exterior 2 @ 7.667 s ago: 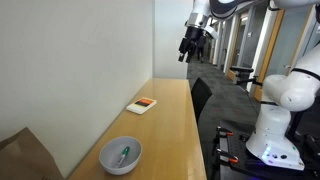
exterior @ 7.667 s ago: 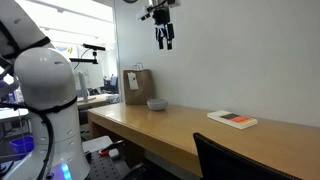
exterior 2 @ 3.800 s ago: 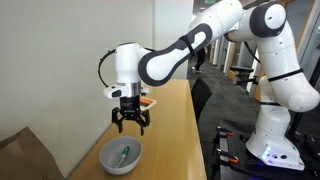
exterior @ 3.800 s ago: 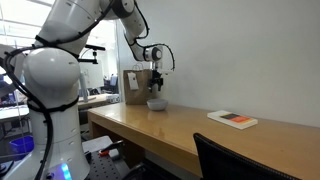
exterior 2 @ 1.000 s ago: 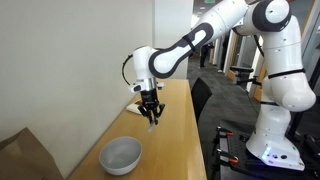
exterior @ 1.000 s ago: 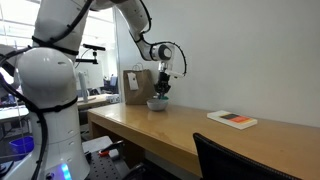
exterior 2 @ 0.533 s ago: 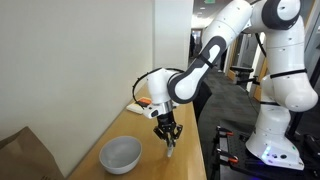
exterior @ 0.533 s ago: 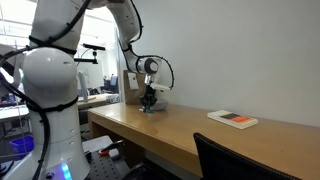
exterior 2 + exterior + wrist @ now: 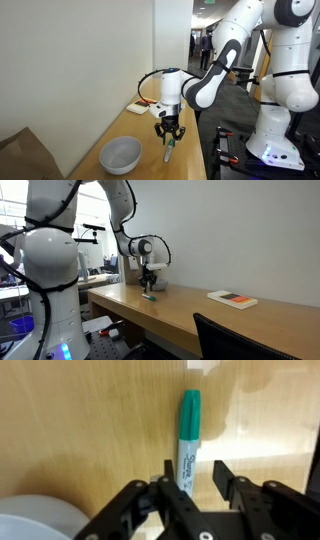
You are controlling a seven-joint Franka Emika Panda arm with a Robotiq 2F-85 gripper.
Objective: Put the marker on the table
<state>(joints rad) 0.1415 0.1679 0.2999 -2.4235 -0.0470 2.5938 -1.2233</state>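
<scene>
The marker (image 9: 187, 435), white-barrelled with a green cap, lies flat on the wooden table (image 9: 90, 420). My gripper (image 9: 193, 476) hovers straight over its lower end with the jaws parted. The barrel lies below the fingers, touching neither. In an exterior view the gripper (image 9: 168, 133) points down near the table's front edge, and the marker (image 9: 168, 152) lies just below it. Seen from the opposite end, the gripper (image 9: 149, 287) stands low over the table (image 9: 200, 315).
An empty grey bowl (image 9: 120, 154) sits beside the gripper, toward the wall, and shows in the wrist view's lower left corner (image 9: 40, 520). A brown paper bag (image 9: 20, 155) stands beyond it. A flat white book (image 9: 232, 299) lies farther along the table.
The gripper carried the marker away from the bowl toward the table's front edge and came down with it. Its jaws, shut on the marker before, have now parted.
</scene>
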